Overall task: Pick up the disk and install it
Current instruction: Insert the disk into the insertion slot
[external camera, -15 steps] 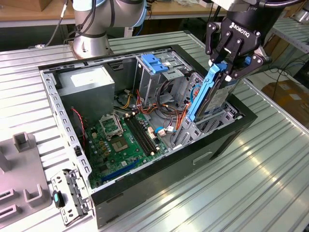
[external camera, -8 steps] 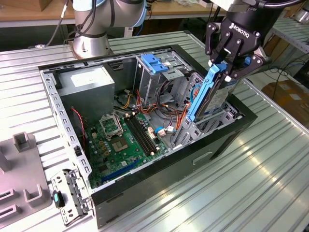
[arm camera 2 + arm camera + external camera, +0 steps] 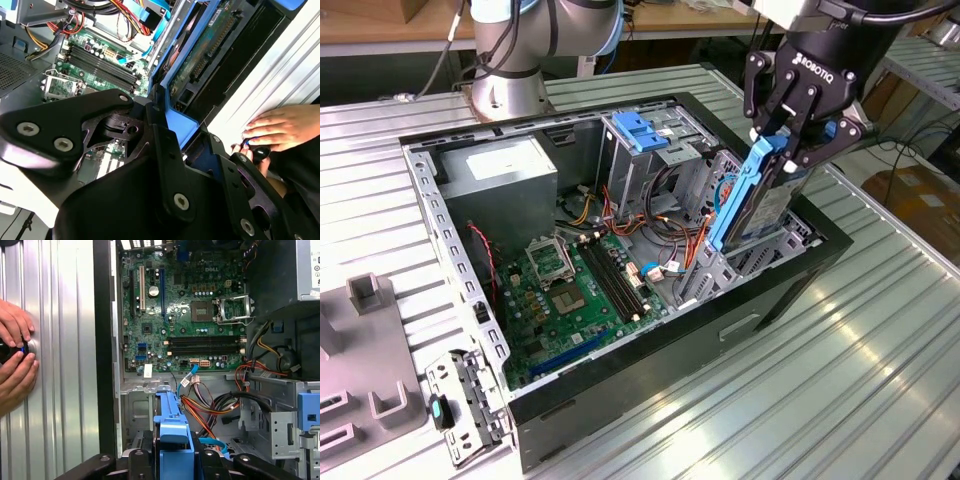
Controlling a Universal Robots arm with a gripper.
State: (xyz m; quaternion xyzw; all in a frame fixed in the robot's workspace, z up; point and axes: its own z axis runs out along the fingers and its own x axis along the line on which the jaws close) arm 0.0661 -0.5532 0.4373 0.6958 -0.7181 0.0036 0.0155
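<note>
My gripper (image 3: 794, 148) is clenched on the dark-grey hard disk with bright blue plastic side rails (image 3: 760, 200), held on edge and tilted, its lower end at the drive bay (image 3: 768, 252) of the open black computer case (image 3: 640, 390) on the ribbed metal bench (image 3: 880, 380). I judge the rails must sit square to the bay guides before any push. Orange and red cables (image 3: 202, 410) crowd beside the bay; a person's hands (image 3: 15, 377) rest on the bench nearby.
</note>
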